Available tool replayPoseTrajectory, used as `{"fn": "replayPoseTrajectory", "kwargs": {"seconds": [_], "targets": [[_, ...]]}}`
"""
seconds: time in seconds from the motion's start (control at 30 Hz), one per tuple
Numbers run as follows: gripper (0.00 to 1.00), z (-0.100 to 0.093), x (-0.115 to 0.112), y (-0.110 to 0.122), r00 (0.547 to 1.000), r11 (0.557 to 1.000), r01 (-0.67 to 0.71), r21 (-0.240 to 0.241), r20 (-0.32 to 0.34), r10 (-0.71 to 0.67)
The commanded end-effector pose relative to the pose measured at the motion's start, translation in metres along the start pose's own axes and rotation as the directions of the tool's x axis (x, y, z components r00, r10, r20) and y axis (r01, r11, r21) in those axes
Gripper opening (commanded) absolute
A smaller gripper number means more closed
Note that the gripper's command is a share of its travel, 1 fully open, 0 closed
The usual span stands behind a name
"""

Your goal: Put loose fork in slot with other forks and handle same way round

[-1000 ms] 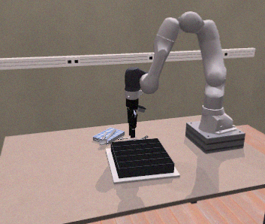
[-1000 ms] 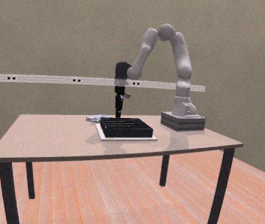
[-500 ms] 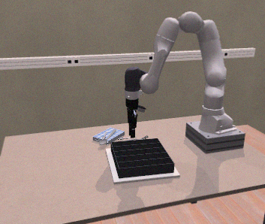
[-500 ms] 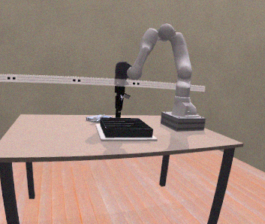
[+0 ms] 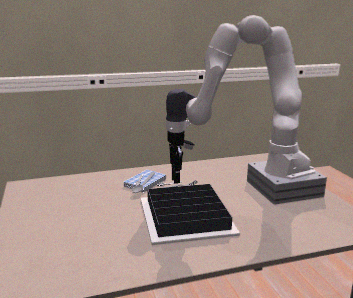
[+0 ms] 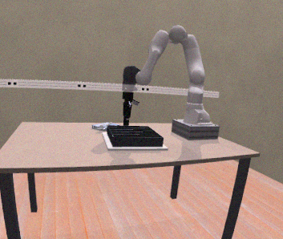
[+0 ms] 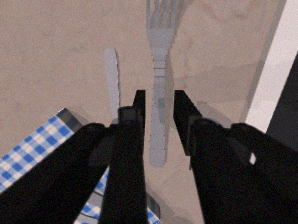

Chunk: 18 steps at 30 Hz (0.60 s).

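The loose grey fork [image 7: 159, 75] lies flat on the table, tines pointing away from me in the wrist view. My gripper [image 7: 159, 104] hangs straight down over its handle, with one finger on each side. The fingers stand narrow but open, and a gap shows on both sides of the handle. The top and exterior views show the gripper [image 5: 176, 179] low over the table, just behind the black cutlery tray [image 5: 188, 209], which also shows in the exterior view [image 6: 134, 136]. The tray's contents are too dark to make out.
A grey knife [image 7: 111, 80] lies parallel to the fork, just left of it. A blue checked napkin [image 7: 35, 150] [image 5: 144, 180] lies at the lower left, also seen behind the tray. The tray's white base [image 7: 272, 75] runs along the right. The robot base [image 5: 285, 177] stands at the right.
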<state>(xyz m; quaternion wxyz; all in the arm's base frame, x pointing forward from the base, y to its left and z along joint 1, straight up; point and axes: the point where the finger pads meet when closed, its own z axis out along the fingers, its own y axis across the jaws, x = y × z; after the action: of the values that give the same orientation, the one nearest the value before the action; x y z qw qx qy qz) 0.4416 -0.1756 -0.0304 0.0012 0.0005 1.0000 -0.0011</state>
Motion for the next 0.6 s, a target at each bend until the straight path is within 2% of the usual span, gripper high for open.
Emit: {"fn": "replayPoseTrajectory", "kwargs": {"seconds": [0.0,0.57], "targets": [[0.26,0.0008,-0.0004,0.0003,1.000,1.000,-0.004,0.000,0.000,0.004],[0.26,0.0045,-0.0004,0.0003,1.000,1.000,-0.004,0.000,0.000,0.004]]}}
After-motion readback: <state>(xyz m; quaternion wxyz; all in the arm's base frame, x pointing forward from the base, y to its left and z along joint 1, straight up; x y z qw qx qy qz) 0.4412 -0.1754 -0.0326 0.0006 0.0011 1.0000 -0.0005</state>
